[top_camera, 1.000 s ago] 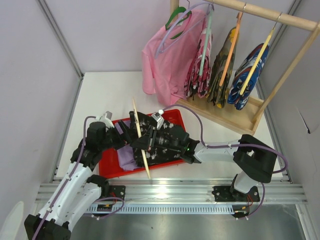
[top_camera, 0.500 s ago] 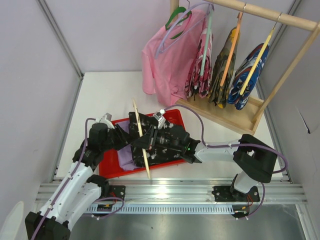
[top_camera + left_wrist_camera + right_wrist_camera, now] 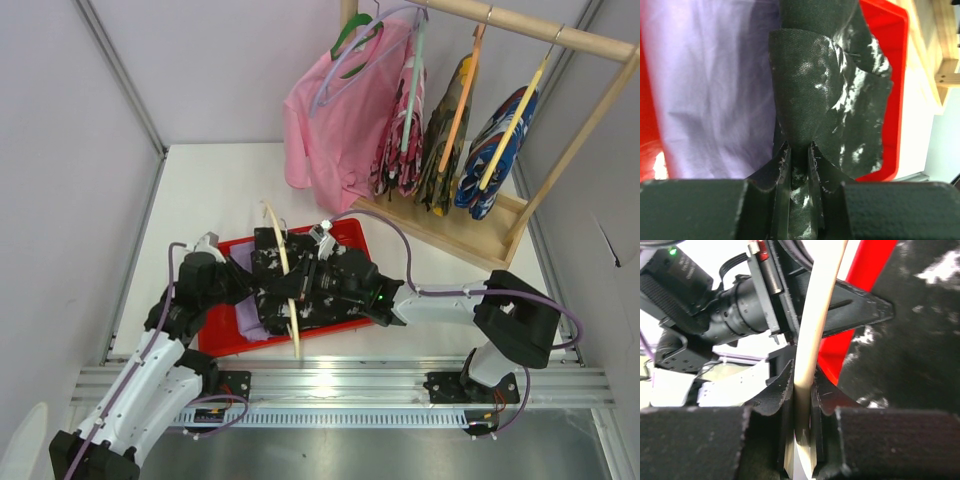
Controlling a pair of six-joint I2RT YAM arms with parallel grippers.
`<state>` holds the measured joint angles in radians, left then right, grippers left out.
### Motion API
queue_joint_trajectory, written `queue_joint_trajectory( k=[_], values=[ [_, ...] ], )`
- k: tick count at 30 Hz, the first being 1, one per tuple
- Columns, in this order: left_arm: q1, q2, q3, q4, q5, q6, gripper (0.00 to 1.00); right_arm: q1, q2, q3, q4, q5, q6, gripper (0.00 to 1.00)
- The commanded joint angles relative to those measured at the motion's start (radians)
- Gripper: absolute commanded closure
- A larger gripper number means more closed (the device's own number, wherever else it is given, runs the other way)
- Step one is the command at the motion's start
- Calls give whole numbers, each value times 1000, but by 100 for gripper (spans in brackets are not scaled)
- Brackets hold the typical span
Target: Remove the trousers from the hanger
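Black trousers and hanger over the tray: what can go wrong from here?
1. Left jaws pinch only a narrow fold of the black trousers; it may slip on a pull.
2. The hanger, a thin rod in the right jaws, looks bowed from above; more pull might bend or twist it.
3. The lavender trousers lie under the black ones and could drag out of the red tray.

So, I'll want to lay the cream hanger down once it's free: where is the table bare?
Bare white tabletop lies behind the red plastic tray, left of the hanging pink shirt. A narrower patch sits between the tray's right end and the light wooden rack base. The tray is crowded: lavender cloth trousers, black white-speckled trousers and the cream hanger.
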<state>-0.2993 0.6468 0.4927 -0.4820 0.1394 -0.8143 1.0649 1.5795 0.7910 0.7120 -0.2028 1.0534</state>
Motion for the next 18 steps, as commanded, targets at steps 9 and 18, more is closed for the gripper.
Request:
queue_joint_trajectory(
  k=[9, 18],
  values=[
    [6, -53, -109, -26, -167, 1, 100, -14, -157, 82, -386, 203, -214, 100],
    [6, -49, -144, 22, -147, 15, 100, -8, -115, 151, -522, 232, -256, 100]
  ],
)
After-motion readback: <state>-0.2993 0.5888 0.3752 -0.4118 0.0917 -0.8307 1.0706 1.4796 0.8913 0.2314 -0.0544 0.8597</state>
